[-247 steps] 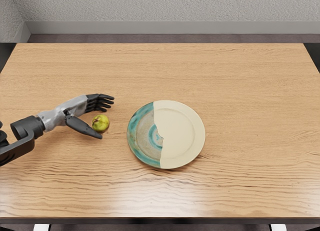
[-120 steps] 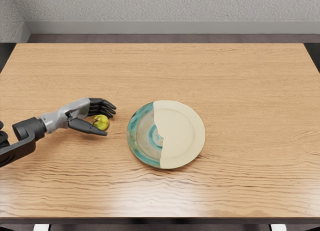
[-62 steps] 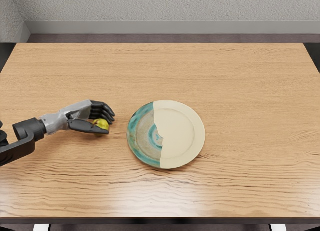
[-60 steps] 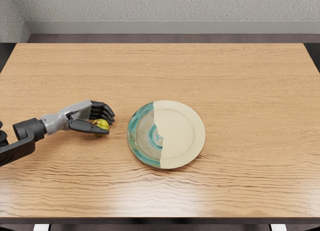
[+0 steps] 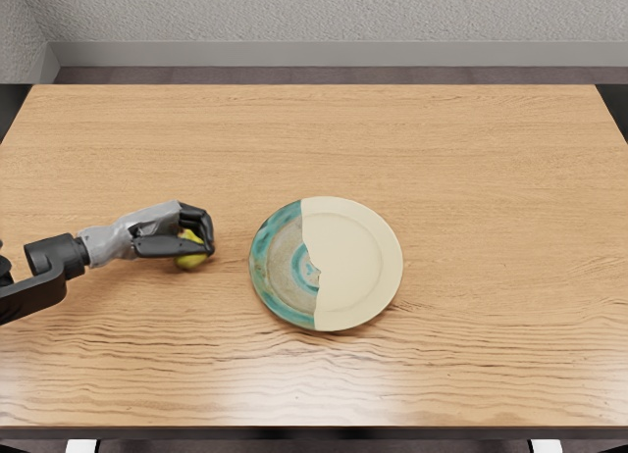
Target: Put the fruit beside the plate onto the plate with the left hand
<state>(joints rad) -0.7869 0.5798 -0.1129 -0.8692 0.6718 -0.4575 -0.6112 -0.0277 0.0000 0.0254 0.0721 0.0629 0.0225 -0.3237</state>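
Left hand (image 5: 175, 233): seen at the left of the frame, a little below mid-height, with its arm brought in from the left edge. It is closed in a grasp around a small yellow-green fruit (image 5: 190, 259).
Fingers (image 5: 199, 224): black, curled tightly over the top and the right side of the fruit, and pressed close together.
Thumb (image 5: 157, 247): black, laid along the lower side of the hand, with its tip brought in toward the fruit.
Fruit: round and mostly covered by the hand. Only a yellow-green patch is seen below the fingertips, with a sliver between fingers and thumb. Its kind cannot be told from what shows. Whether it is resting on the wood or raised just off it cannot be told either.
Forearm (image 5: 103, 242): a grey section is seen behind the wrist, joined to a black segment that slopes down to the lower left edge of the frame.
Plate (image 5: 259, 267): round, laid flat on the table just below the centre of the frame. Its left part is glazed teal with a brownish middle, and its right part is plain cream.
Fruit and plate: the fruit is held to the left of the plate, near its teal rim but apart from it, with a strip of bare wood between them. Nothing is seen lying on the plate.
Table (image 5: 451, 149): light wood with a wavy grain, filling most of the frame.
Background: a grey textured wall (image 5: 324, 12) with a pale baseboard is seen along the top, above a dark strip of floor.
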